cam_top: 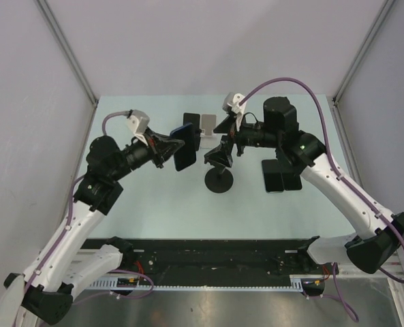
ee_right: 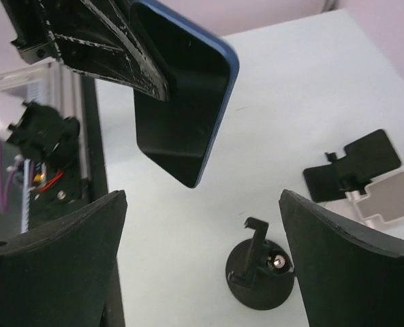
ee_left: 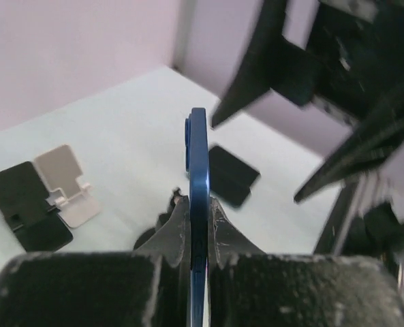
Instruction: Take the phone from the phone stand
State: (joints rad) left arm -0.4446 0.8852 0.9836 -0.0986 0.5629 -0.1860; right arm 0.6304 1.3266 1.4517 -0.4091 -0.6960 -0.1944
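My left gripper is shut on a blue phone and holds it on edge in the air, left of the round black phone stand. In the left wrist view the phone is edge-on between the closed jaws of the gripper. In the right wrist view the phone hangs above the table, apart from the empty stand. My right gripper is open and empty high above the table, and its jaws stand wide apart in its own view.
A black folding stand and a white folding stand sit at the back centre. Two dark phones lie flat under the right arm. The black rail runs along the near edge.
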